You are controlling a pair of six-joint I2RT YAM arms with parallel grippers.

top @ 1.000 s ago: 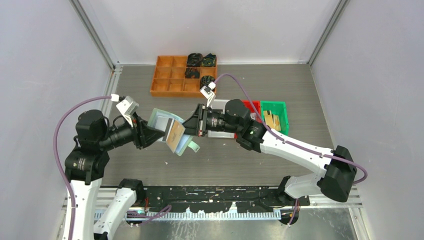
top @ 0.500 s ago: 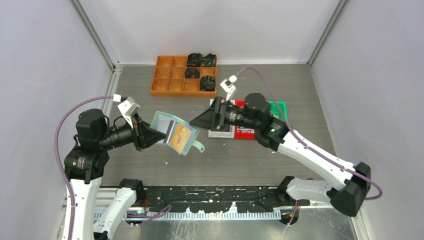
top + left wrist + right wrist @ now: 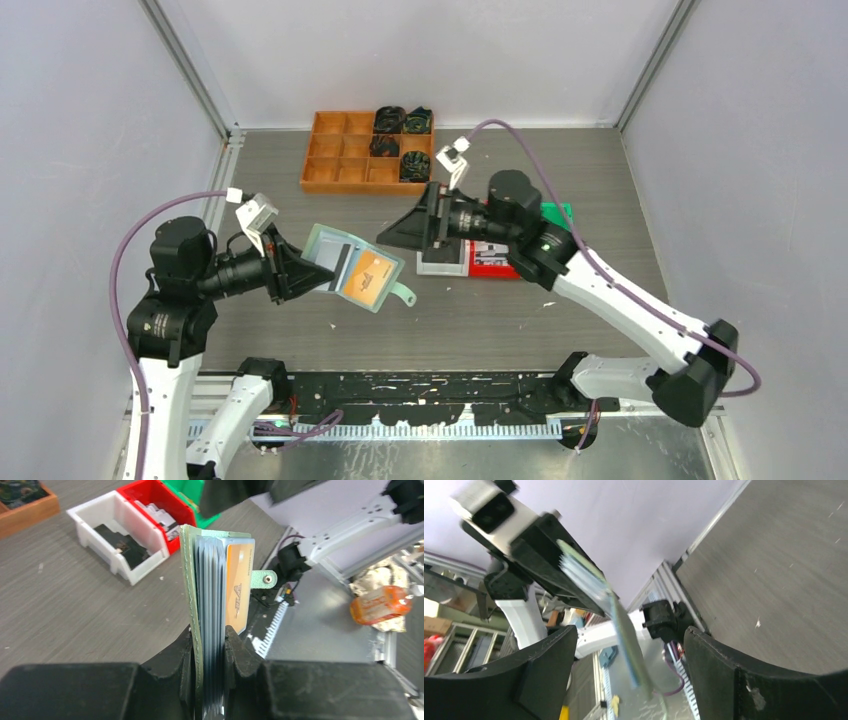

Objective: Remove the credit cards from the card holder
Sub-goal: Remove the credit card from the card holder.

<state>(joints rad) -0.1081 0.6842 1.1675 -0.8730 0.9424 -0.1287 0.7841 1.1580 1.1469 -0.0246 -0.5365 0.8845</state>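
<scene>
My left gripper (image 3: 303, 272) is shut on the pale green card holder (image 3: 352, 262), which it holds above the table, spread open towards the right arm. An orange credit card (image 3: 368, 276) lies in its front pocket, with a dark-striped card edge beside it. The left wrist view shows the holder (image 3: 189, 580) edge-on, with several grey-blue card edges pinched between the jaws of the left gripper (image 3: 209, 635), the orange card (image 3: 239, 587) and the little tab (image 3: 263, 578). My right gripper (image 3: 383, 238) is open and empty, just behind the holder and apart from it. In the right wrist view the holder (image 3: 621, 620) appears blurred between the wide fingers of the right gripper (image 3: 629, 630).
An orange tray (image 3: 340, 160) with black coiled items stands at the back. A white bin (image 3: 445, 262), a red bin (image 3: 492, 262) and a green bin (image 3: 560, 212) stand under the right arm. The black frame rail (image 3: 430, 385) runs along the near edge.
My right gripper has let go of the holder, opened wide and drawn back to the right. The holder has turned flatter in my left gripper, showing the orange card's face.
</scene>
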